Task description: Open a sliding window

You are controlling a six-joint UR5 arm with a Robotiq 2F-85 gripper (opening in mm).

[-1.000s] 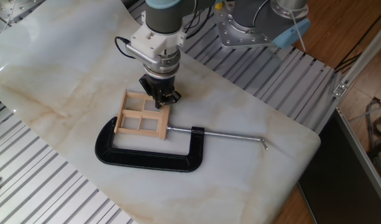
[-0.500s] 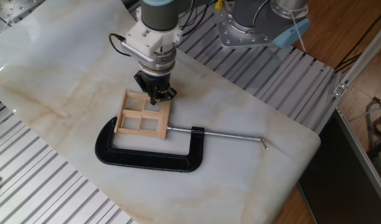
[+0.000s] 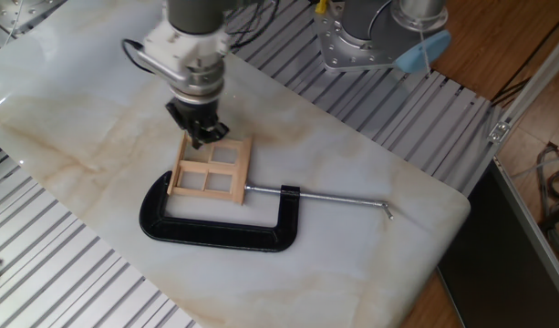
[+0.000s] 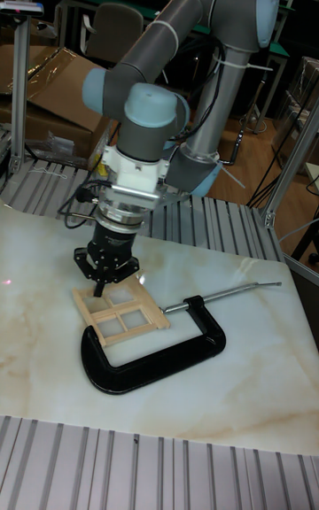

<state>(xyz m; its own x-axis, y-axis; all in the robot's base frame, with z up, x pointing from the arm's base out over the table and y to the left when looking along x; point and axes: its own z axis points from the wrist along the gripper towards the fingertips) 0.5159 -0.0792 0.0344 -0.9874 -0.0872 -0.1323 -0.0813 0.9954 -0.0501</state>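
The sliding window (image 3: 210,169) is a small light-wood frame with four panes. It lies flat on the marble slab inside the mouth of a black C-clamp (image 3: 215,240). My gripper (image 3: 199,137) points straight down at the window's far left corner, and its dark fingers are pressed together with nothing between them. The tips sit at or just above the frame's far edge. In the tall fixed view the gripper (image 4: 105,287) meets the window (image 4: 120,310) at its upper left corner, with the clamp (image 4: 151,368) curving below.
The clamp's metal screw rod (image 3: 338,198) runs right from the window toward the slab's edge. The marble slab (image 3: 370,264) rests on a slatted aluminium table (image 3: 60,282). The arm's grey base (image 3: 370,36) stands at the back right.
My gripper has travelled left along the window's far edge, from its right corner to its left corner. The clamp has stayed put.
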